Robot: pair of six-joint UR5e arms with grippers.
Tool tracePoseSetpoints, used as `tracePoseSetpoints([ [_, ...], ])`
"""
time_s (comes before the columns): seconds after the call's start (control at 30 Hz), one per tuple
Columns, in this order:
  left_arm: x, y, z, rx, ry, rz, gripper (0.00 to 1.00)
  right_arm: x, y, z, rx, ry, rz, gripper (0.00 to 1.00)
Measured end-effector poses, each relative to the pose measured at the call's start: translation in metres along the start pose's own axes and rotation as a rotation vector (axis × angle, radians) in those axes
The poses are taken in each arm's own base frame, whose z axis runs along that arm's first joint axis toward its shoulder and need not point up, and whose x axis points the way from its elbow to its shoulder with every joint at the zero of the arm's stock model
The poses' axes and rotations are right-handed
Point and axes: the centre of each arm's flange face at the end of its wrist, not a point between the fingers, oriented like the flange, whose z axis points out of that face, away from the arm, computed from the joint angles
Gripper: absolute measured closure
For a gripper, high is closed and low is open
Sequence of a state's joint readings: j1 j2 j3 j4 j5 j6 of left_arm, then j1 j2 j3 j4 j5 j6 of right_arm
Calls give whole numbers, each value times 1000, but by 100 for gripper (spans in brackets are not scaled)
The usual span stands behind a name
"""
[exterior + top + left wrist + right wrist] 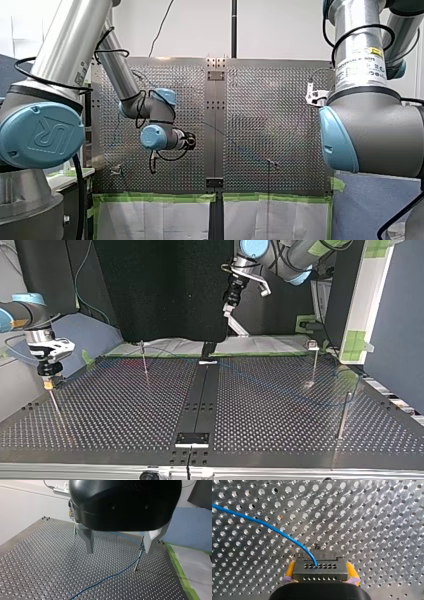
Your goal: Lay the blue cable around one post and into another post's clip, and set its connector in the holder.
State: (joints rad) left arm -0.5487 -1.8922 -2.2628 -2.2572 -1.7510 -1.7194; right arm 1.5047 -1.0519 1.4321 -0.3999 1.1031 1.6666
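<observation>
two arms work a perforated metal desk [280, 440], one busy, one waiting. my right arm's jaws are closed on a small grey metal connector [320, 570], yellow pads [290, 570] pinching its two sides and leaving its drilled face open. the thin, glossy blue cable [269, 528] enters that face and arcs away over the holes. at the top view's left this grip hangs just above a slim steel post [54, 407], probably on the way to the holder, which i cannot pick out. my left arm's jaws stand wide apart and empty, held high, grey metal fingers [87, 541] framing another thin post [138, 560] that the cable runs up beside.
</observation>
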Motion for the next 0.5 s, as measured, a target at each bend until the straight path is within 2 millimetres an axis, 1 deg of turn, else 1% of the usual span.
tracePoseSetpoints([
  [0.5, 0, 0, 0, -1, 0, 1, 0, -1, -1, 1, 3, -1, -8, 100],
])
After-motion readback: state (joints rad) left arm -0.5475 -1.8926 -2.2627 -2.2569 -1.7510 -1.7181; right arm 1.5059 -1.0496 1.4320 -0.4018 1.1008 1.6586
